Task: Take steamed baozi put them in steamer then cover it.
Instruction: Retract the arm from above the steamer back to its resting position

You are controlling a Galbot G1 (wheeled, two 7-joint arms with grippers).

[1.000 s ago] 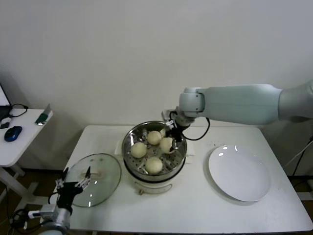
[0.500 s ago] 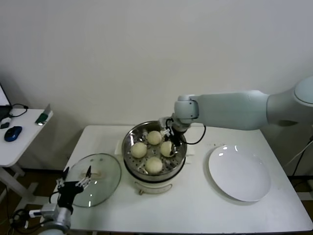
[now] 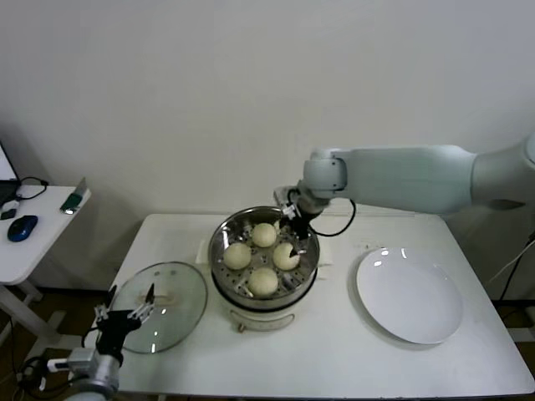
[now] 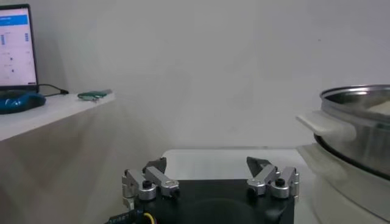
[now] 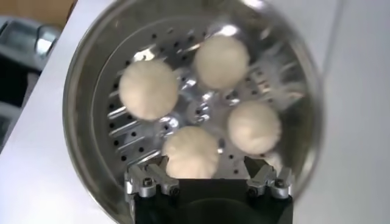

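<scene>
At the near left edge of the white worktop (image 3: 334, 359), the left gripper (image 3: 125, 316) is parked well above the surface beside a flat glass lid (image 3: 163, 305), its jaws spread wide and empty, as the left wrist view confirms. To the right a bare white plate (image 3: 409, 295) lies on the worktop. Between lid and plate stands the steamer (image 3: 263, 255), a shiny steel pot on a cream base with side handles. Four baozi (image 3: 262, 281) are seated on its perforated tray, close together but mostly apart. Over the far right rim the right gripper (image 3: 292, 236) is held just above one bun; its jaws are seen open in the right wrist view, with nothing held between them. The buns look soft, light and easily dented, so only a gentle hold at the sides would suit them. With all four inside, the lid appears to be the remaining piece: it is judged stiff, smooth, breakable and fairly heavy, and is best taken by its centre knob, which cannot be made out clearly here. The worktop is plain and smooth. Behind it a bare pale wall is seen, and to the far left a small side table (image 3: 33, 242) carrying a blue mouse (image 3: 21, 227) and cables.
</scene>
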